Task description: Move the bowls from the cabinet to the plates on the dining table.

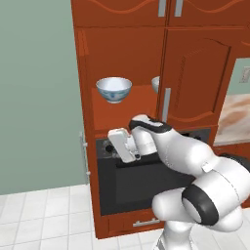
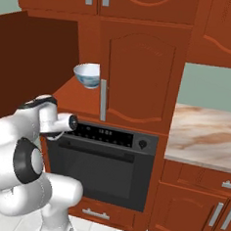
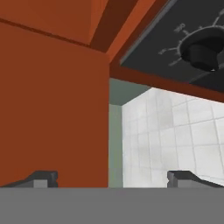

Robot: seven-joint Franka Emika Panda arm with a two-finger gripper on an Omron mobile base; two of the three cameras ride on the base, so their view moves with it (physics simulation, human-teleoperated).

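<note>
The cabinet [image 1: 195, 73] has its left door [image 2: 33, 57] swung open and its right door shut. On its shelf stands a white bowl with blue pattern [image 1: 114, 89] [image 2: 87, 75]. The rim of a second bowl [image 1: 155, 84] peeks out from behind the shut door. My gripper [image 3: 113, 179] is open, its fingertips [image 3: 41, 178] wide apart with nothing between them. It hangs below the shelf, in front of the oven's control panel, under the patterned bowl and apart from it. The plates and the dining table are out of view.
A black built-in oven [image 1: 136, 180] [image 2: 103, 170] sits under the shelf, its knob [image 3: 201, 54] close to my hand. A marble-patterned counter [image 2: 204, 134] lies to the right, over low drawers. White tiled floor [image 1: 44, 215] stretches to the left.
</note>
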